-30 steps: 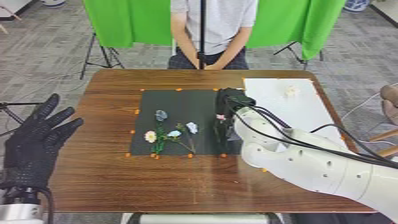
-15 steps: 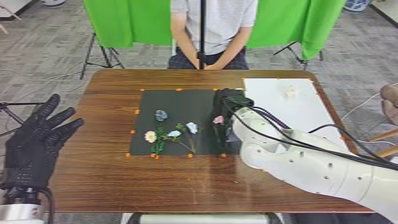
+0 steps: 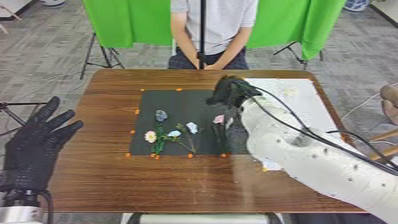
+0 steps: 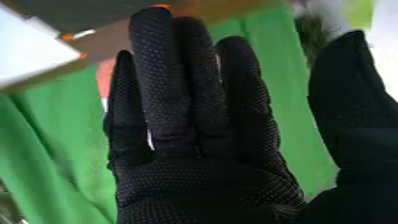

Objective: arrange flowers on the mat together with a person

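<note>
My right hand (image 3: 233,90) is over the far right corner of the dark mat (image 3: 191,100), beside the white mat. In the right wrist view the right hand (image 4: 200,185) has straight fingers, its thumb apart, and holds nothing. On the dark mat lie a pink flower (image 3: 218,119), a white flower (image 3: 192,127), a light blue flower (image 3: 174,133), a cream flower (image 3: 150,136) and a dark blue flower (image 3: 161,115). A pale flower (image 3: 290,91) lies on the white mat (image 3: 306,107). My left hand (image 3: 34,145) is open beside the table's left edge.
The brown table (image 3: 178,185) extends in front of the mats. Small orange markers line the dark mat's edges. My right forearm crosses the white mat and the table's right side. A person sits at the far edge with hands together, in front of a green curtain (image 3: 124,25).
My right hand has risen and moved away toward the far side of the dark mat, uncovering the pink flower and its stem. The left hand and the person have hardly moved.
</note>
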### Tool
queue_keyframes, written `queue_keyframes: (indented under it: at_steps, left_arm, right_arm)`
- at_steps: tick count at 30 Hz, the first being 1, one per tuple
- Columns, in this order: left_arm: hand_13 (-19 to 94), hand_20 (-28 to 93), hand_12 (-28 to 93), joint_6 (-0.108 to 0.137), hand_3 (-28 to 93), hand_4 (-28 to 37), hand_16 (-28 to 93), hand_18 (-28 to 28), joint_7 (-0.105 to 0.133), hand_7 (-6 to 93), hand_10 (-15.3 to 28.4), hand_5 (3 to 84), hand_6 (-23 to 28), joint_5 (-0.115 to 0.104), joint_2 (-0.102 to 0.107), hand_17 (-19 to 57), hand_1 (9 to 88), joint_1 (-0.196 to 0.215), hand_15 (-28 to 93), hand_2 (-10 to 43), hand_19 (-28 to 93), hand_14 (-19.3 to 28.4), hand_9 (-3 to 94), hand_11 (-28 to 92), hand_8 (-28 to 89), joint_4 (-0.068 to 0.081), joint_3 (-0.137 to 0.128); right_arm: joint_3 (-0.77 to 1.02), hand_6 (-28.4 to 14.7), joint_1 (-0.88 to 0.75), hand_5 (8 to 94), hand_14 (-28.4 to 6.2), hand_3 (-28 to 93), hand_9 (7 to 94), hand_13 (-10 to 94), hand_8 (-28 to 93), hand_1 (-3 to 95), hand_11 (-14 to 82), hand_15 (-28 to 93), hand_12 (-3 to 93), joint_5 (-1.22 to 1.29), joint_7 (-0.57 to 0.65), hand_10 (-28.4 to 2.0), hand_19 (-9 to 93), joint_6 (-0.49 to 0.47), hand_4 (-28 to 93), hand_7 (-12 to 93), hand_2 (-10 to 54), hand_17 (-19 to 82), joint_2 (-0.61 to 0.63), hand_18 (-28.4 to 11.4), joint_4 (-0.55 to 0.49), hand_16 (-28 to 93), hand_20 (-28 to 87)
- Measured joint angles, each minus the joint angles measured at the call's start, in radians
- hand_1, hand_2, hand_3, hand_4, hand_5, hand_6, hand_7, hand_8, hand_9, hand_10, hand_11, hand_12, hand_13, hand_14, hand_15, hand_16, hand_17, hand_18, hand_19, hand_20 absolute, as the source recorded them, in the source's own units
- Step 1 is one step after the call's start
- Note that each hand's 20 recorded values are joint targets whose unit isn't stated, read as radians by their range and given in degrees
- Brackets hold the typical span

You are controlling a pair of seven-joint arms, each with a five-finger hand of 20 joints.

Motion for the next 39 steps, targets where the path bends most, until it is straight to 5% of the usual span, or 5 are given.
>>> queue_keyframes:
  at_steps: [6, 14, 24, 39]
  left_arm:
    - [21, 17, 11, 0.000, 75, -27.1, -6, 17.9, -0.007, 9.5, 14.3, 30.6, 4.3, 0.002, -0.011, -9.3, 20.0, 0.003, 44, 7.7, 37, 22.0, 29.4, 16, -8, 0.000, -0.010]
    - [20, 17, 12, 0.002, 75, -27.7, -5, 17.8, -0.006, 9.4, 14.2, 30.6, 4.4, 0.001, -0.016, -9.3, 19.8, 0.015, 42, 7.7, 37, 21.8, 29.0, 15, -8, 0.000, -0.014]
    - [20, 17, 12, 0.005, 75, -27.6, -5, 17.7, -0.002, 9.4, 14.3, 30.7, 4.4, -0.001, -0.016, -9.3, 19.7, 0.017, 42, 7.6, 37, 21.8, 29.0, 16, -8, 0.000, -0.012]
    - [21, 17, 12, 0.004, 75, -27.4, -5, 17.6, -0.022, 9.4, 14.4, 30.7, 4.5, 0.004, -0.022, -9.3, 20.0, -0.002, 43, 7.8, 37, 21.9, 29.2, 16, -8, 0.001, -0.008]
  right_arm:
    - [0.221, -1.0, -0.161, 58.2, -17.3, 70, 61.5, 56, -12, 28.5, 16.8, 49, 14.5, 0.150, -0.041, -17.5, 65, 0.055, -25, 13, -0.7, 16, 0.033, -19.9, -0.121, 11, 8]
    - [0.514, -1.2, -0.437, 56.5, -17.9, 71, 60.2, 54, -12, 28.1, 16.9, 50, 14.4, 0.361, -0.134, -17.8, 63, 0.249, -25, 14, -1.1, 13, 0.076, -19.8, -0.210, 9, 8]
    - [0.603, -1.1, -0.625, 56.1, -18.0, 71, 59.9, 53, -12, 28.0, 17.0, 50, 14.2, 0.344, -0.133, -17.8, 63, 0.315, -25, 14, -1.1, 13, 0.103, -19.9, -0.246, 9, 9]
    - [0.595, -1.0, -0.635, 56.0, -18.0, 71, 60.1, 54, -13, 28.0, 17.1, 51, 14.2, 0.353, -0.134, -17.9, 63, 0.346, -25, 14, -1.0, 13, 0.122, -20.0, -0.248, 8, 9]
